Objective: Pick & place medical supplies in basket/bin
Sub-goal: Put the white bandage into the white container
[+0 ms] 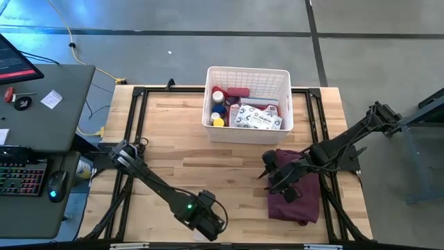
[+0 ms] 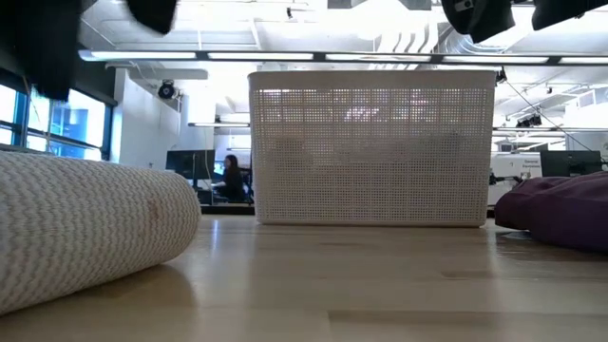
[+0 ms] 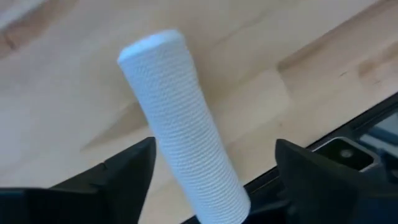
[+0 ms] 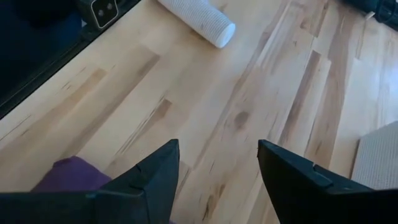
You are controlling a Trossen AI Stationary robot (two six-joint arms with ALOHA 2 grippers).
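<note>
Basket (image 1: 248, 125) of white lattice plastic stands at the far middle of the wooden table (image 1: 187, 139), already holding a heap of supplies: a grey-white packet (image 1: 255, 117) on the right side, a red case (image 1: 239, 92) at the far wall, and small bottles (image 1: 218, 104) down the left side. One white roll (image 3: 180, 118) lies outside it, on bare wood at the near edge, just by the black frame rail. The left gripper (image 3: 214, 171) hovers over that roll with its jaws spread wide on either side, not clamped on it. The right gripper (image 1: 277, 179) hangs at the left edge of a maroon cloth (image 1: 298, 191) on the near right; its jaws stand apart with nothing between them. A broad stretch of open tabletop runs between the two arms and in front of the basket.
</note>
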